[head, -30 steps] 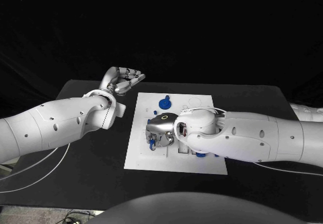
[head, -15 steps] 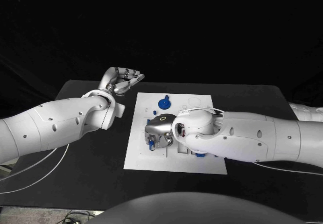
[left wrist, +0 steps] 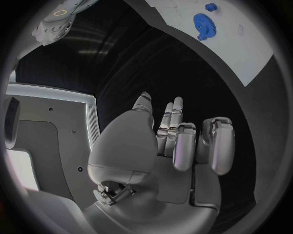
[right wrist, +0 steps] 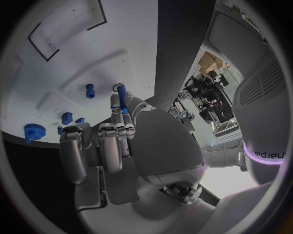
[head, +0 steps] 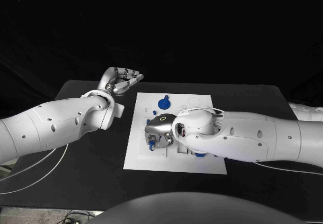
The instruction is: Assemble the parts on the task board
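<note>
Right hand: you have it low over the middle of the board, palm down, arm crossing the board's right side. In your right wrist view the hand has its fingers curled in, and a slim blue peg is pinched upright between the thumb and a fingertip. So it is clamped on the peg, whose tip points at the board's surface.

Left hand: you hold it raised off the board's far left corner, above the table, well apart from the right hand. Its fingers are curled together; your left wrist view shows the hand with nothing in it.

Parts, placed from the right hand:
- Gear, blue, toothed, lying flat on the board just beyond the hand; also seen from the left wrist and the right wrist.
- Small knob, blue, beside the gear on its left.
- Short pin, blue, standing on the board just ahead of the fingertips.
- Two small blocks, blue, between the pin and the gear.
- A blue piece showing under the forearm, behind the hand; its shape cannot be told.
</note>
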